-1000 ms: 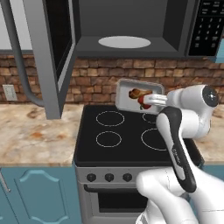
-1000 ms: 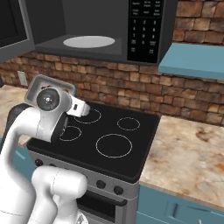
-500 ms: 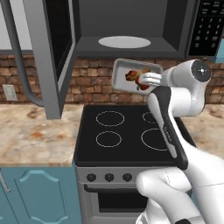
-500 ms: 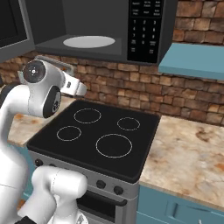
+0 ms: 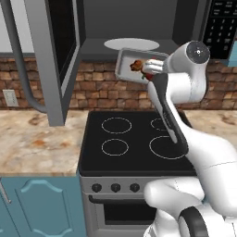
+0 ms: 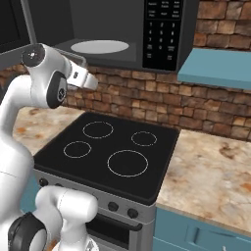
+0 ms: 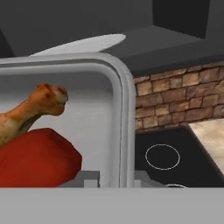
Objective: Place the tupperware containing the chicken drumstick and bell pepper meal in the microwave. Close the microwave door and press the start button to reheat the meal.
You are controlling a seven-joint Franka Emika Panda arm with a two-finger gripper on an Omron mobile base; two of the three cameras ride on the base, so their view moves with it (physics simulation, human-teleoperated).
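Jaws of the gripper (image 7: 114, 177) clamp the rim of the shallow grey tupperware (image 7: 124, 109), apparently tilted, holding a drumstick (image 7: 30, 111) and red pepper (image 7: 35, 162) at 9 o'clock. Beyond, the open grey microwave (image 5: 139, 28) shows its white turntable plate (image 5: 132, 44).

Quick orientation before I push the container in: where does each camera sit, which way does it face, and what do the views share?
Left base view: behind the arm's left, facing the stove and open microwave; arm rises lower right, gripper holding the container.
Right base view: behind the arm's right, facing the same stove and the keypad; arm at left.
Hand view: on the hand, looking along the container's rim at drumstick and red pepper.
Shared: turntable plate, stove, brick wall.
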